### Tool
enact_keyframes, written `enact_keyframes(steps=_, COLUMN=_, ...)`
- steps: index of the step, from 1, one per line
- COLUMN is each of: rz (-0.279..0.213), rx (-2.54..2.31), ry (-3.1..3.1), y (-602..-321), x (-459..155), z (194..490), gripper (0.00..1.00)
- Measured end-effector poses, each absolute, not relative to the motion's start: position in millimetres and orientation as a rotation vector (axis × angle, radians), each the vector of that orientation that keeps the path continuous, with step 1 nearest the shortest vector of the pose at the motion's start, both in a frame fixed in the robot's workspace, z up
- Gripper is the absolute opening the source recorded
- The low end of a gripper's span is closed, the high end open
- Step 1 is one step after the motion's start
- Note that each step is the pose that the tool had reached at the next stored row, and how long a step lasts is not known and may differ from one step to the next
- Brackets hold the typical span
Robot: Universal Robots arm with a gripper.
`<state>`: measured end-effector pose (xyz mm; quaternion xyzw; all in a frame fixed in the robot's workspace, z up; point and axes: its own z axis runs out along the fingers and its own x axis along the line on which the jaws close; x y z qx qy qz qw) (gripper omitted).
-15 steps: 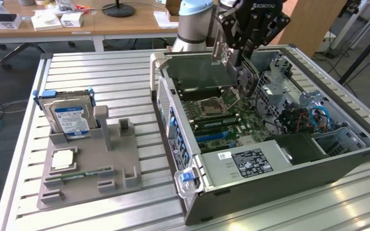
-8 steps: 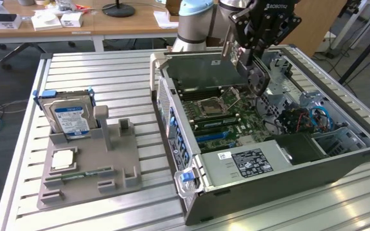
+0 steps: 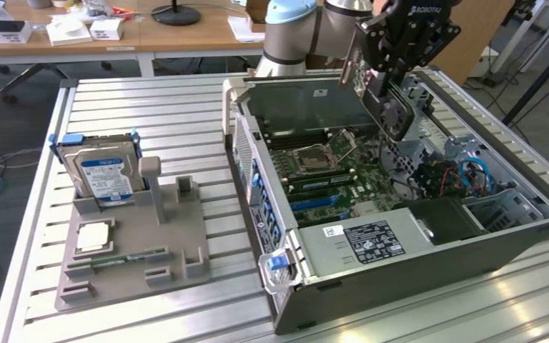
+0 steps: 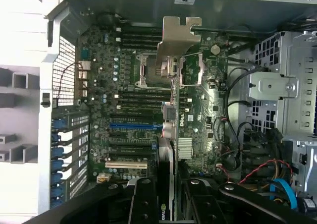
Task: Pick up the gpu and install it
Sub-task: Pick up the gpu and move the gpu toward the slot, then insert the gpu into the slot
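The gpu (image 3: 394, 113), a thin dark card, hangs on edge over the open computer case (image 3: 255, 179), above the motherboard (image 3: 324, 171). My gripper (image 3: 383, 77) is shut on the card's upper edge. In the wrist view the gpu (image 4: 172, 149) is seen edge-on between my black fingers (image 4: 143, 204), its metal end bracket (image 4: 179, 38) pointing away over the processor socket. The card is held clear above the board, whose blue expansion slot (image 4: 132, 126) and black slots lie to one side of the card's line.
A grey parts fixture (image 3: 160, 236) in the exterior view's left holds a silver hard drive (image 3: 103, 177), a processor (image 3: 94, 236) and a green memory stick (image 3: 117, 259). Inside the case are a power supply (image 3: 370, 239), drive cages (image 4: 285, 85) and loose cables (image 3: 465, 177).
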<state>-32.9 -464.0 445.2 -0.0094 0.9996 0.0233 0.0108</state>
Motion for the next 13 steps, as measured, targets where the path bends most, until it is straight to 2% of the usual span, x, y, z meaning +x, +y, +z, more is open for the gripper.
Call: enact_keyframes(steps=13, rz=0.073, rx=-0.029, ry=3.119, y=-464.0, x=-29.3, z=445.1, gripper=0.26)
